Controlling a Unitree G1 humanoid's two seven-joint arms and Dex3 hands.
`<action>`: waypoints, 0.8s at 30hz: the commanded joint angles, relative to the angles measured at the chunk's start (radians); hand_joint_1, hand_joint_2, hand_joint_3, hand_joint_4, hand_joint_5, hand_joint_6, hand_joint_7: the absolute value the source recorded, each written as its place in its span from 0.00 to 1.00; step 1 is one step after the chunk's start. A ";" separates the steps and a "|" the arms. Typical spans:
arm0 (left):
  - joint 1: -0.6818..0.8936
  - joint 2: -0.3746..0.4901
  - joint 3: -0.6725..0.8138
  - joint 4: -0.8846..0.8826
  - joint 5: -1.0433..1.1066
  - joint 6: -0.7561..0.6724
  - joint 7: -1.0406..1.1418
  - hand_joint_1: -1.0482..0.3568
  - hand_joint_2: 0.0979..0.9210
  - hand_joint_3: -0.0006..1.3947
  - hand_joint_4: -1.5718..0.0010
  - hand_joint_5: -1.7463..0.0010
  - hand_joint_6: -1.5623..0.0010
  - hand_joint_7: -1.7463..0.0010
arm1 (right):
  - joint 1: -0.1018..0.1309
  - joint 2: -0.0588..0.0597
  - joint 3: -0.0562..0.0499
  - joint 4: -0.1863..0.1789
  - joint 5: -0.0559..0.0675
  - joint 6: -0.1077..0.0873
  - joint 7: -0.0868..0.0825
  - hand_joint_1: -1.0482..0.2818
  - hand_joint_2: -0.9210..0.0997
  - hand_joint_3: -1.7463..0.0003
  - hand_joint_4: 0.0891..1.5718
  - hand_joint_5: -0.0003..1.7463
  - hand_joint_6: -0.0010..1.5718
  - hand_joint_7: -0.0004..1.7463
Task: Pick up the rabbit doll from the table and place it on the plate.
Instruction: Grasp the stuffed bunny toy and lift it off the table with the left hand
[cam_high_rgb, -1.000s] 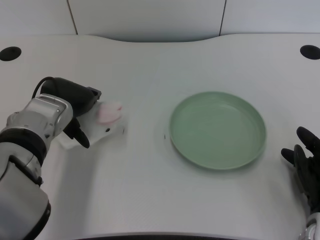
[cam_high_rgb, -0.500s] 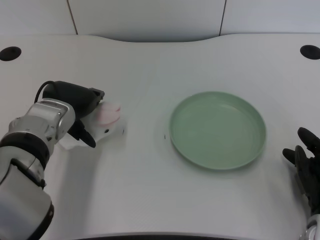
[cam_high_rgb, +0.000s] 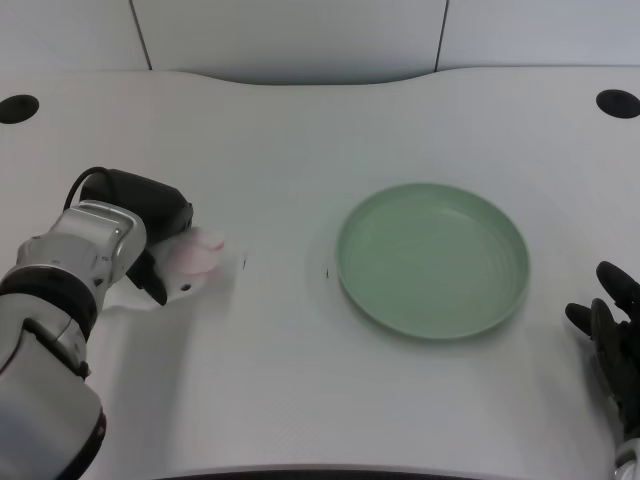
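Black left hand wraps the small white-and-pink plush rabbit doll, fingers closing on it; round pale-green plate sits well off to its right.

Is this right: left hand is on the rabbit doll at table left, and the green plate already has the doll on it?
Not quite. The head view shows the green plate empty. The rabbit doll is at table left, under the left hand, well apart from the plate.
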 joint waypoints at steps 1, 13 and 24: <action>0.016 0.015 -0.030 0.006 0.031 0.018 0.014 0.32 0.81 0.00 0.49 0.74 0.49 0.96 | 0.020 -0.007 -0.007 -0.010 0.013 -0.018 -0.003 0.51 0.00 0.85 0.56 0.22 0.57 0.00; 0.043 0.073 -0.027 0.005 0.039 -0.072 0.254 0.50 0.89 0.01 0.56 0.15 0.51 0.50 | 0.016 -0.003 -0.015 -0.009 0.037 -0.011 0.023 0.52 0.00 0.85 0.57 0.22 0.56 0.00; 0.042 0.083 0.177 -0.009 -0.157 -0.226 0.254 0.60 1.00 0.08 0.53 0.00 0.60 0.00 | -0.002 -0.010 -0.004 0.001 0.014 0.009 -0.011 0.52 0.00 0.85 0.57 0.22 0.57 0.01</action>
